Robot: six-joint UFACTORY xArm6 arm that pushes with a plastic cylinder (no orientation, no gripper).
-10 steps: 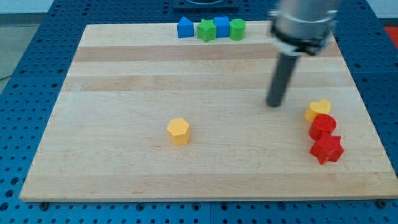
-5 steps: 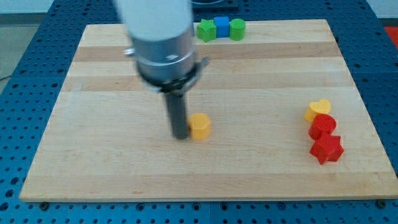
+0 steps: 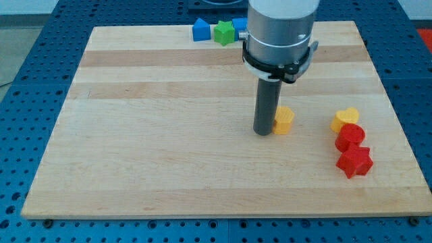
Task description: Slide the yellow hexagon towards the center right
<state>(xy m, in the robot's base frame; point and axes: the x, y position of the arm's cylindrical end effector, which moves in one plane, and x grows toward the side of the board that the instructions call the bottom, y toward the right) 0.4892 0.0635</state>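
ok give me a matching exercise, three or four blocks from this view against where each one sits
Blocks:
1. yellow hexagon
2. red star
3. blue block
4. yellow heart

Places:
A. top edge of the board, leftmost in its row
B. lowest block at the view's right
C. right beside my tip, on its right
D. just above the red round block

Pairs: 1-C, 2-B, 3-A, 4-D
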